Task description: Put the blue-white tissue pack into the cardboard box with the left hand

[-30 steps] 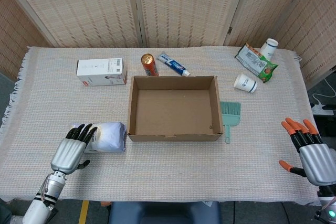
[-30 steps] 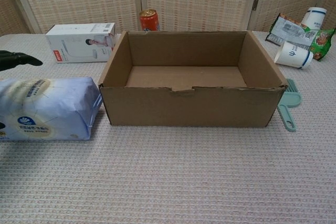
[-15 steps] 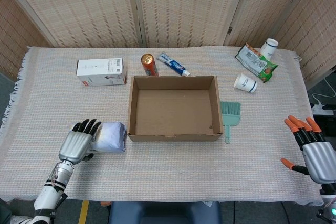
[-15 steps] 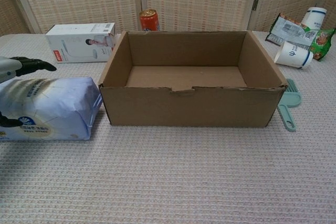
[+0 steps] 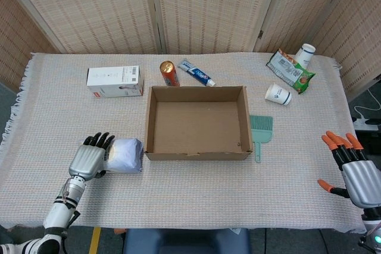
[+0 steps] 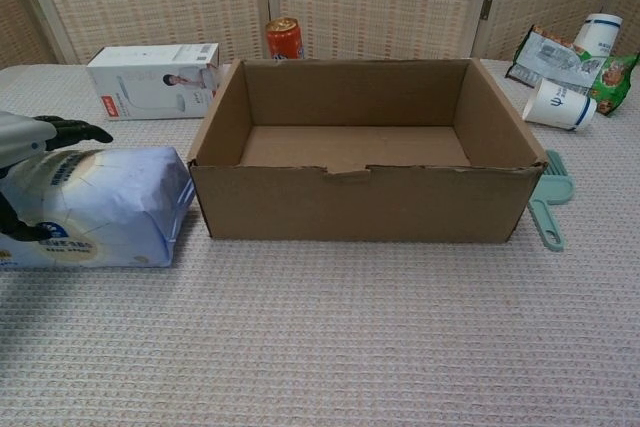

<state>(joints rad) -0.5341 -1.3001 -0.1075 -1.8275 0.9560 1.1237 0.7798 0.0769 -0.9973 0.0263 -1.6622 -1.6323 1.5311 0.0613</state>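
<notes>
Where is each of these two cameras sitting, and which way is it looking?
Head view: high above the near table edge, looking down on the whole table; shows left hand and right hand.
Chest view: well above the table, looking down at an angle, facing the cardboard box front; shows only the left hand at the edge.
Both show the box, the blue-white tissue pack and the left hand.

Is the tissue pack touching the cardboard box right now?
Apart. The chest view shows a strip of tablecloth between the tissue pack and the left wall of the cardboard box; the head view shows the same narrow gap.
</notes>
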